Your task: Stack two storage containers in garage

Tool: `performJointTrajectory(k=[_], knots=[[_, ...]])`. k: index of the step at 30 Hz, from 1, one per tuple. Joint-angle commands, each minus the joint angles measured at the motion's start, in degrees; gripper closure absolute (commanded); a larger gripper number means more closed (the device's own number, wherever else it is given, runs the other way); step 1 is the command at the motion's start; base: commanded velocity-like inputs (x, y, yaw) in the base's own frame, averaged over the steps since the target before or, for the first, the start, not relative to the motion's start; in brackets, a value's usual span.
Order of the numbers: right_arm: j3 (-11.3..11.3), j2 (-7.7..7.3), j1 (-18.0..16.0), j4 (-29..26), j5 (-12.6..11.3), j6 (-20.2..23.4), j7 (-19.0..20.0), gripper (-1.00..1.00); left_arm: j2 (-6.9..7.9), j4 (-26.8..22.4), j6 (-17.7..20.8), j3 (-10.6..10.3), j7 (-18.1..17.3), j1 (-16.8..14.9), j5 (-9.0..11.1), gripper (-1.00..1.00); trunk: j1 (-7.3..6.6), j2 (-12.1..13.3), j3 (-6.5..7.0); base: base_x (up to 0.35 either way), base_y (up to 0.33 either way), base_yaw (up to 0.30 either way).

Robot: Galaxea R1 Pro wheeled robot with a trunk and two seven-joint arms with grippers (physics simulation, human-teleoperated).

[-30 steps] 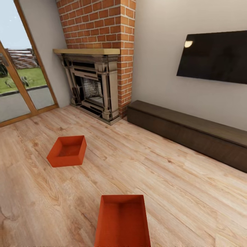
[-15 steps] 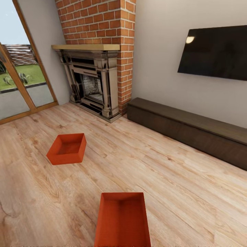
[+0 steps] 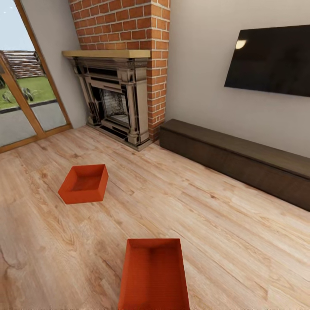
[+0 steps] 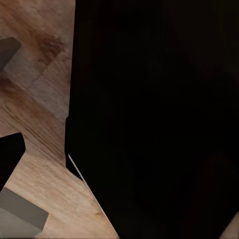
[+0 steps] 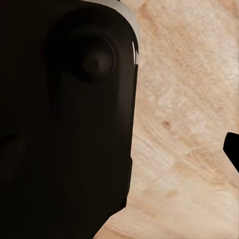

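Left wrist view: dark robot body beside light wood-plank floor [image 4: 40, 144]; grey finger-like tips at the frame edge, jaw spread not determinable, nothing seen held. Right wrist view: black housing, same planks [image 5: 184, 124]; jaw state likewise not determinable.

Head view, outward from the arms: near orange-red rectangular open-top storage container [image 3: 154, 275], close ahead on the planks, empty. Far orange-red open-top storage container [image 3: 84, 184], well apart from the first, towards the wood-framed glass door [image 3: 21, 103]. Beyond: brick fireplace [image 3: 118, 86], long dark low cabinet [image 3: 241, 161], black wall screen [image 3: 271, 60].

Change: the whole view had shifted slightly since a second earlier, consistent with camera motion; containers unmoved. Judgement: both remained in the living room; pickup not yet begun.
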Motion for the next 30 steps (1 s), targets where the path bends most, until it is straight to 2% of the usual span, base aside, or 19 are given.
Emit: performJointTrajectory(k=[1, 19, 30], knots=[[0.50, 0.06, -0.05, 0.15, -0.47, -0.25, 0.00, -1.00, -0.02, 0.02, -0.19, 0.14, -0.02, -0.02, 0.43, -1.00, 0.00, -0.02, -0.13, 0.000, 0.000, 0.000], [0.55, 0.10, -0.05, 0.15, -0.45, -0.28, 0.00, -1.00, -0.01, -3.44, 0.00, 0.68, -0.38, -0.02, 0.73, -1.00, 0.00, -0.02, -1.79, 0.000, 0.000, 0.000], [0.57, 0.07, -0.05, 0.15, -0.45, -0.27, 0.00, -1.00, 0.21, -9.37, 3.99, 0.62, -0.70, -0.02, 0.60, -1.00, 0.00, -0.02, -2.81, 0.000, 0.000, 0.000]])
